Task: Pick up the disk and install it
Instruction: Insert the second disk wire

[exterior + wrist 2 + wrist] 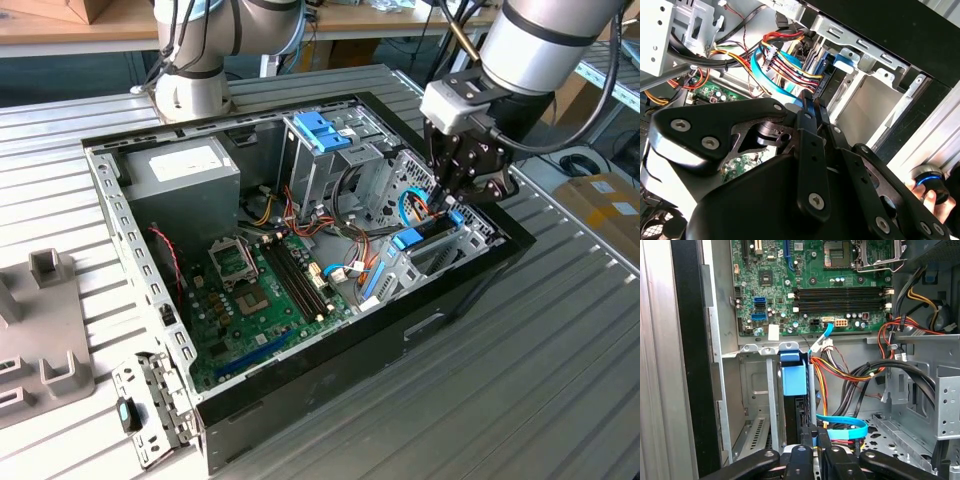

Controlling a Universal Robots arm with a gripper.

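Observation:
The disk (412, 238) stands on edge in a slot of the drive bay at the exterior view's right end of the open computer case (430, 325). Its blue plastic frame (792, 377) shows, with the dark drive body beneath; the blue end tab (844, 58) sits by the bay's metal wall. My gripper (447, 205) hangs right over the bay at the disk's upper edge. In both wrist views the black fingers (802, 447) lie close together, most likely closed on something thin; the fingertips (807, 105) are just beside the disk.
Orange, red and blue cables (840, 427) crowd the space beside the bay. A motherboard (260, 290), a grey power supply (185, 170) and a drive cage with a blue latch (318, 130) are in the case. A hand (930, 192) holds a black-and-blue knob nearby.

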